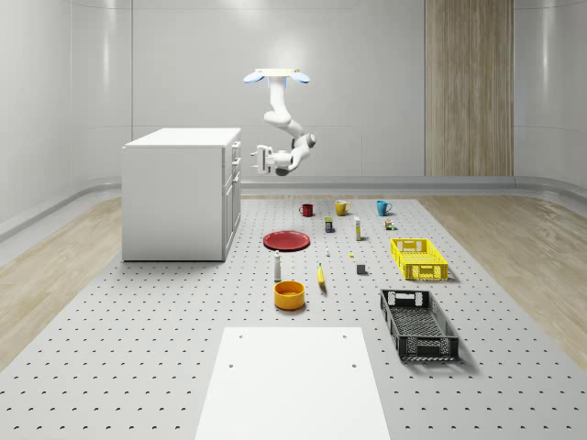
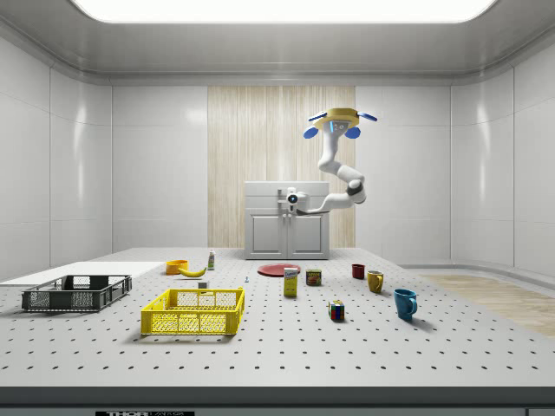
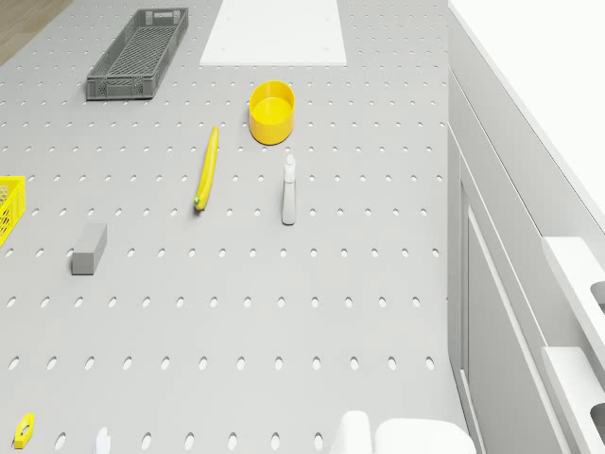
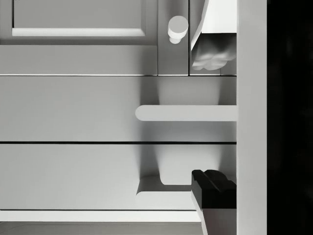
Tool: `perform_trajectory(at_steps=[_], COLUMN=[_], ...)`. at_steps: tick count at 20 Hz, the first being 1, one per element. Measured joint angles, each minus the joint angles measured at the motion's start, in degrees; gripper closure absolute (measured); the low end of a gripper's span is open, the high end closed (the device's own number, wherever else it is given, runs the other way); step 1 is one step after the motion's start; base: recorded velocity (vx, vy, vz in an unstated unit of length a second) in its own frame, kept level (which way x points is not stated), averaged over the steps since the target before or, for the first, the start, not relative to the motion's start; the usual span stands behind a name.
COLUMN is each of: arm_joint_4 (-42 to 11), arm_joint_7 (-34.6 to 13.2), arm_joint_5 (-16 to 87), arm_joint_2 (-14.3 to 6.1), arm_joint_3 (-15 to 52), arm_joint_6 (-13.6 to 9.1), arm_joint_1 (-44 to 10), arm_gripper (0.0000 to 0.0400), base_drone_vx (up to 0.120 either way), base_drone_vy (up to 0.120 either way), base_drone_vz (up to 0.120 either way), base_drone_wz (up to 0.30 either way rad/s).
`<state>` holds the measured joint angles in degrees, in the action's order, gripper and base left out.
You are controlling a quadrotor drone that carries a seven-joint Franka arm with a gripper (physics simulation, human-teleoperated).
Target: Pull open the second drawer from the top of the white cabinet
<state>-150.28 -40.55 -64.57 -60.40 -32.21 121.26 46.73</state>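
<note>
The white cabinet [image 1: 179, 197] stands at the whole-scene view's left, its drawers [image 1: 235, 165] facing right. I hover in the air off that drawer face, drone [image 1: 275, 77] well above cabinet height, arm bent down toward it. My gripper [image 1: 250, 160] is level with the upper drawers, close to their front. In the wrist view the gripper [image 4: 212, 120] is open. One pale finger [image 4: 213, 51] and one dark finger [image 4: 213, 188] straddle the second drawer's bar handle [image 4: 181, 113] without touching it. The top drawer's handle [image 4: 161, 193] lies beside the dark finger. Both drawer fronts sit flush.
A red plate [image 1: 287, 240], yellow bowl [image 1: 289, 294], banana [image 1: 321, 275] and small bottle [image 1: 277, 267] lie on the perforated floor in front of the cabinet. Mugs [image 1: 341, 208], a yellow crate [image 1: 418, 258] and a black crate [image 1: 418, 324] sit further right.
</note>
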Motion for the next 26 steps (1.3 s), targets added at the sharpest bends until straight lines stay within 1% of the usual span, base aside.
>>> perform_trajectory(at_steps=[6, 9, 13, 21, 26], arm_joint_4=[0.2, 0.4, 0.9, 2.2, 2.7], arm_joint_7=[2.1, 3.0, 3.4, 3.3, 4.0], arm_joint_5=[-4.6, -6.4, -7.9, -9.7, -11.7], arm_joint_2=[2.5, 3.7, 4.7, 6.2, 7.6], arm_joint_3=[3.0, 4.2, 5.4, 7.4, 8.9], arm_joint_6=[2.8, 3.6, 3.8, 3.2, 3.5], arm_joint_1=[1.6, 2.0, 2.0, 0.9, 0.7], arm_gripper=[0.0100, 0.0100, 0.0100, 0.0100, 0.0100], base_drone_vx=[0.000, 0.000, 0.000, 0.000, 0.000], base_drone_vy=[0.000, 0.000, 0.000, 0.000, 0.000], base_drone_vz=[0.000, 0.000, 0.000, 0.000, 0.000], base_drone_wz=[0.000, 0.000, 0.000, 0.000, 0.000])
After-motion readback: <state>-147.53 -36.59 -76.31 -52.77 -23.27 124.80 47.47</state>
